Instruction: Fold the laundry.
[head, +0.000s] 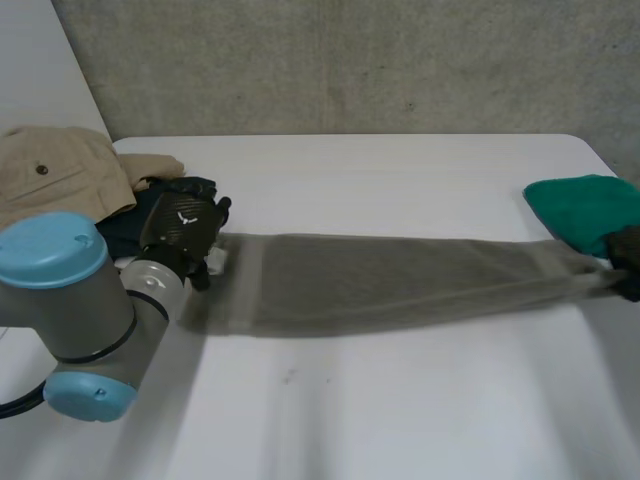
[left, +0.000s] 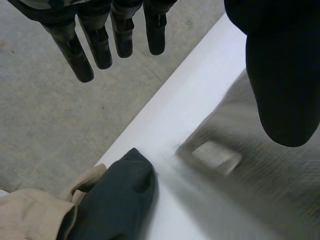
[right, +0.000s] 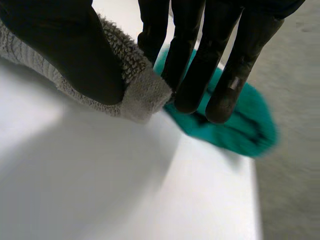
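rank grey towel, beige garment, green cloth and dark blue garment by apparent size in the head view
1. grey towel
2. beige garment
3. green cloth, though both run off the view's edge, so unsure
4. dark blue garment, partly hidden by the left hand

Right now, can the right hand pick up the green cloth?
Probably not yet. The right hand is pinching the end of the grey towel. The green cloth lies uncovered at its fingertips, so it would need to let go first.
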